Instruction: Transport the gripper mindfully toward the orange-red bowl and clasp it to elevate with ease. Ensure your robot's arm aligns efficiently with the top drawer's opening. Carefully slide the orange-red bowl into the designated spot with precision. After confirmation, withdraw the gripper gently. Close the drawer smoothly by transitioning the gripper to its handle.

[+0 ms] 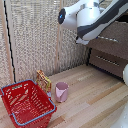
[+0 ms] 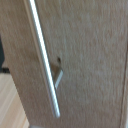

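the robot's arm (image 1: pixel 97 17) is reaching across the top of the exterior view toward the dark wooden drawer fronts at that view's right, its white bulk hiding most of the top drawer (image 1: pixel 116 36). the wrist view is filling with that brown front and the handle (image 2: pixel 44 57), a thin silver bar seen close and slanting, which suggests the hand is lining up on the bar for the closing push. the gripper itself is not showing in either view, so i cannot tell whether its fingers are spread or pressed together. the orange-red bowl is showing nowhere; it may already be lying inside the drawer. the pink cup (image 1: pixel 61 91) and red wire basket (image 1: pixel 27 102) are sitting close together on the wooden floor (image 1: pixel 95 95).
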